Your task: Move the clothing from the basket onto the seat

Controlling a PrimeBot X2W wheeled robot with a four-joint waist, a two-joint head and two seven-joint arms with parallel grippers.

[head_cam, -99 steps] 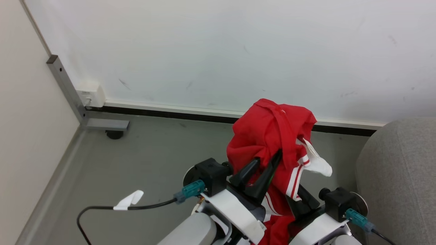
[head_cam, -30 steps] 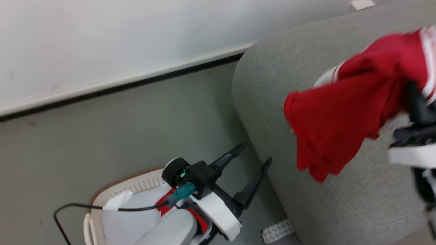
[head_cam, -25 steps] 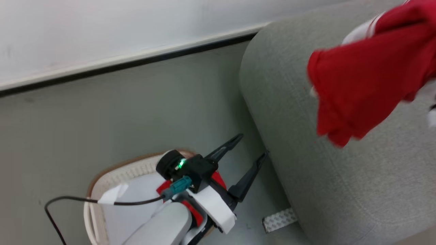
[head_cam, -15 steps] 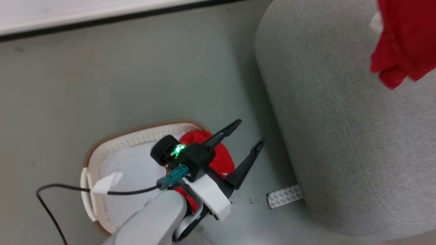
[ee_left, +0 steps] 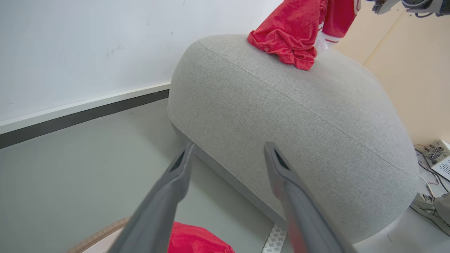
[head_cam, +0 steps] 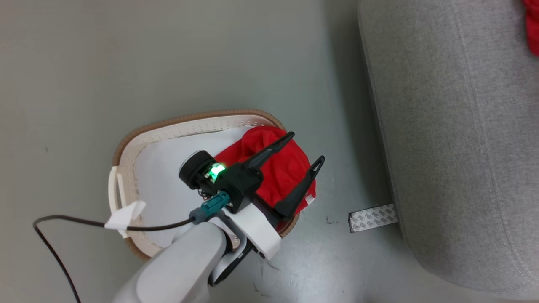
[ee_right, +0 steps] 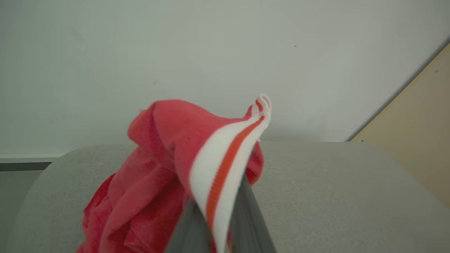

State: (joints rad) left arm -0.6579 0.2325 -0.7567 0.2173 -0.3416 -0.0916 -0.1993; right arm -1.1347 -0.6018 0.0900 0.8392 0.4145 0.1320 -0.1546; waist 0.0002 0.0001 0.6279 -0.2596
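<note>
The clothing is in two places. A striped garment hangs from the right gripper, whose jaws are pinched shut on its white-and-red trim, and its lower folds seem to sag onto the top of the grey seat. A second red garment lies bunched at the end of the basket nearest the seat. The left gripper hovers above that heap with its fingers spread wide and nothing between them. Both pieces look light and limp, likely to drape and trail rather than keep a shape. A pinch on a thick fold near the middle of the heap would probably lift most of it and keep loose ends off the rim. The right gripper's fingertips are buried under cloth. The head view cuts the held garment to a sliver at its edge. How much fabric lies in the basket beneath the left arm is unclear.
</note>
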